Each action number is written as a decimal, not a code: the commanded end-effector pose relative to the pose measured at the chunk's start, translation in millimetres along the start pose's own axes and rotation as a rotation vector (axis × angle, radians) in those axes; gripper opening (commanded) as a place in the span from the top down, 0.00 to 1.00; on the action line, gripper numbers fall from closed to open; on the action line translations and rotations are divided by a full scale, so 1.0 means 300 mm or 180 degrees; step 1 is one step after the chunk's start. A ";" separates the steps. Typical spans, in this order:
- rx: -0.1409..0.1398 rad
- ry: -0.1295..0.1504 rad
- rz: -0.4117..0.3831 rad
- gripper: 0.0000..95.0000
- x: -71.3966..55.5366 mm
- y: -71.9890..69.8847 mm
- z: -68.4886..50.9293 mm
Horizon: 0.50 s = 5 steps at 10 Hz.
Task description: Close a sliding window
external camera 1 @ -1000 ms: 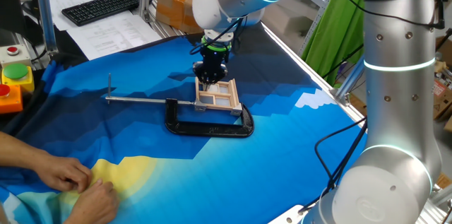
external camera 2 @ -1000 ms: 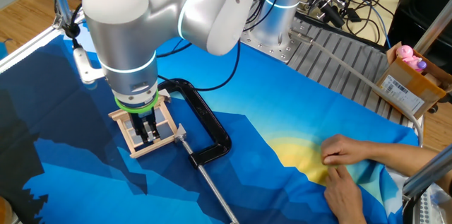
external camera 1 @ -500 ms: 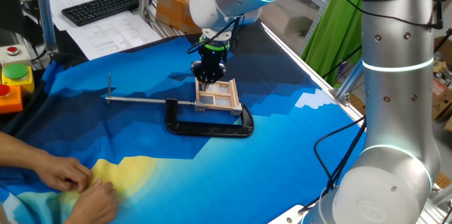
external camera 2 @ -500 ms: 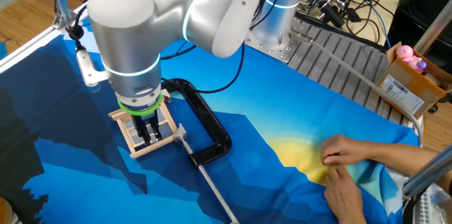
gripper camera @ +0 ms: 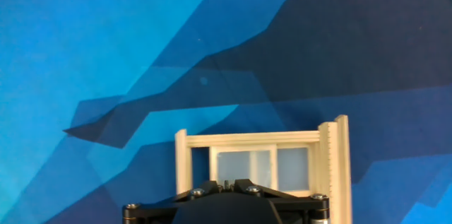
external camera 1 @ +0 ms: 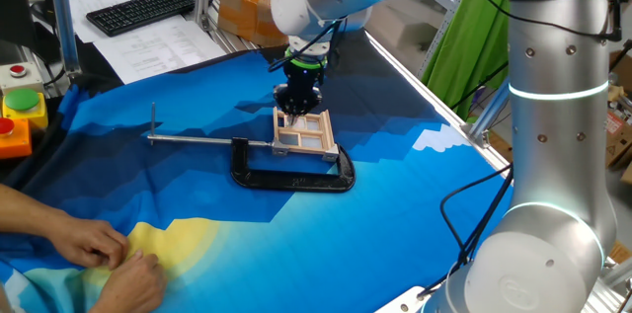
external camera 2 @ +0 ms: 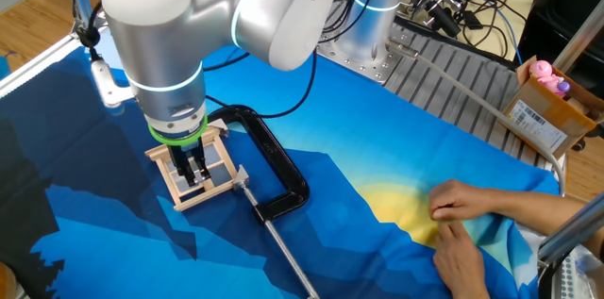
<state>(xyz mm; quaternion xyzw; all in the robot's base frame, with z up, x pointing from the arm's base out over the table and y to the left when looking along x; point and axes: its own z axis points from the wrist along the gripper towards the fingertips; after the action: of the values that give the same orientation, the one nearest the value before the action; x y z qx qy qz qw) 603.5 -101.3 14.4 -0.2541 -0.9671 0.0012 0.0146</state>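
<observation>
Gripper: the black gripper [external camera 2: 193, 169] points straight down onto the sliding window [external camera 2: 196, 175]. Its two fingers [external camera 2: 189, 164] sit close together with only a thin gap between them. The tips are down among the window's thin bars. I cannot tell if they pinch a bar or only touch it.

Gripper in the hand view: only the black gripper body [gripper camera: 226, 203] shows at the bottom edge. The fingertips are hidden there.

Window place: the sliding window [external camera 1: 303, 132] lies flat on the blue cloth [external camera 1: 395, 195]. It sits inside the curve of the black C-clamp [external camera 1: 293, 172], touching the clamp's jaw end.

Window direction: it is a little box shape, a bit longer one way. In one fixed view its long side runs away from the clamp's black curve toward the arm. In the hand view the pale frame [gripper camera: 263, 164] shows two cloudy panes side by side and a ridged side rail on the right.

Clamp bar: the long metal bar [external camera 1: 197, 138] sticks out sideways from the window, with a small cross pin at its far end.

Arm pose: the big silver arm [external camera 2: 179, 44] bends over the window, and its last part stands upright right above it. A green ring [external camera 2: 177, 133] glows just above the gripper.

Person: two hands [external camera 2: 462, 224] rest on the yellow patch of the cloth, well apart from the window.
</observation>
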 end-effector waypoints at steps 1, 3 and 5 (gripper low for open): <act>0.0021 -0.0042 0.0030 1.00 -0.005 0.004 0.008; 0.0022 -0.0058 0.0033 1.00 -0.005 0.004 0.010; 0.0022 -0.0096 0.0043 1.00 -0.006 0.006 0.018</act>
<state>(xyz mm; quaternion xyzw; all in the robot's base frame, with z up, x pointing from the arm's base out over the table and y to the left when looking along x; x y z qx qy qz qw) 606.7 -100.5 10.3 -0.2600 -0.9656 0.0095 -0.0010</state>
